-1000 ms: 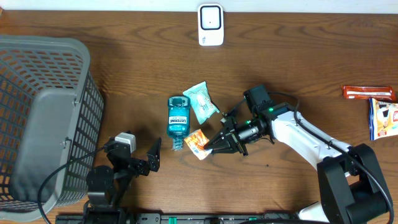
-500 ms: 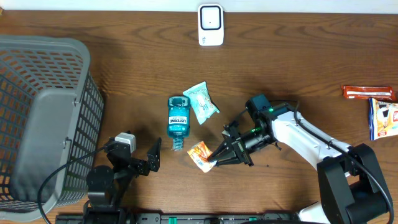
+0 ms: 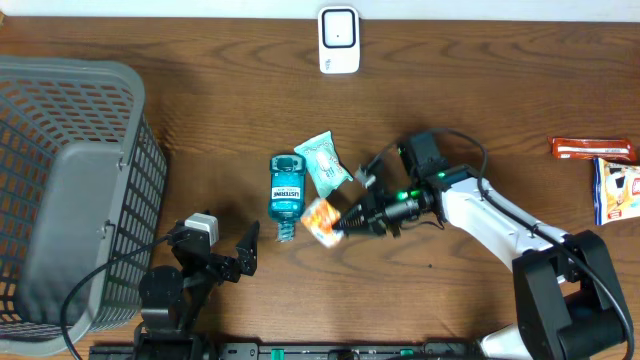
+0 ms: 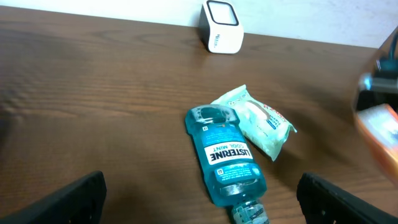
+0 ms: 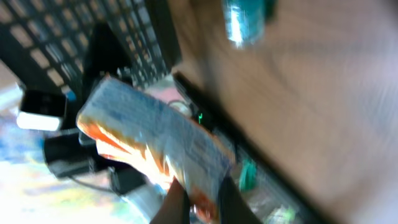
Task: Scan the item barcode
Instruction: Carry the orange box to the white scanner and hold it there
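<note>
Right gripper (image 3: 343,221) clamped on orange packet (image 3: 320,218) right of Listerine bottle (image 3: 286,190); left gripper (image 3: 226,240) jaws apart. Right wrist shows packet's pale face, perhaps printed, blurred.

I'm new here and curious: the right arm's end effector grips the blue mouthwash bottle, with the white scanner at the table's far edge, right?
Not quite. The overhead view shows the right end effector gripping the orange packet; the mouthwash bottle lies free on the table. The scanner part stands.
</note>
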### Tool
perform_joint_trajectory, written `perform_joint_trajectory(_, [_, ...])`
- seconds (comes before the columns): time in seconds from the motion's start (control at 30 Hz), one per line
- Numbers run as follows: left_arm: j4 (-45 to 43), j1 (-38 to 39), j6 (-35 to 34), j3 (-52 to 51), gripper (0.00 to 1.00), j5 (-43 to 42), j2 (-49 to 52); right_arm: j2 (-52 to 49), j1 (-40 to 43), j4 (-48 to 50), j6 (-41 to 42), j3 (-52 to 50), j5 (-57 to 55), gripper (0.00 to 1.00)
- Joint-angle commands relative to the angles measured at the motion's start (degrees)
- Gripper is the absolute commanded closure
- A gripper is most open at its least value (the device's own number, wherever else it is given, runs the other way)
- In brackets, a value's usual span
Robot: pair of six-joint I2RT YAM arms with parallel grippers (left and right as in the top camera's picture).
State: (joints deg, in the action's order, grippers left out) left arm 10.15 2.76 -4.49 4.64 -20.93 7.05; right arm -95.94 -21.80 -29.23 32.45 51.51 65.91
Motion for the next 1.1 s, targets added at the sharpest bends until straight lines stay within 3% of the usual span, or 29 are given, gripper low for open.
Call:
perform_joint_trajectory(0.0, [1.55,-0.17,0.09,-0.83,0.02,-0.7,0.04,0.79,1.51,8.94,-0.92,0.24,-5.35,0.99])
perform_joint_trajectory(0.17, [1.55,-0.17,0.09,-0.83,0.02,-0.7,0.04,0.79,2.05,25.81,-0.79,0.24,-24.2,0.99])
perform_joint_trajectory(0.3, [1.55,-0.17,0.09,-0.83,0.02,-0.7,0.04,0.79,1.77,34.25,5.03,0.24,-41.22,0.99])
perform_joint_trajectory(0.57, [1.55,-0.17,0.09,-0.83,0.02,-0.7,0.04,-4.09,-0.15,50.73,-1.49,3.82,-72.0,0.99])
perform_joint_trajectory(0.73, [1.55,-0.17,0.09,-0.83,0.02,-0.7,0.04,-13.35,-0.15,50.01,-9.97,16.28,-74.44,0.99])
perform_joint_trajectory(1.07, [1.55,-0.17,0.09,-0.83,0.02,-0.7,0.04,-33.83,-0.17,36.7,-17.55,47.25,-76.52,0.99])
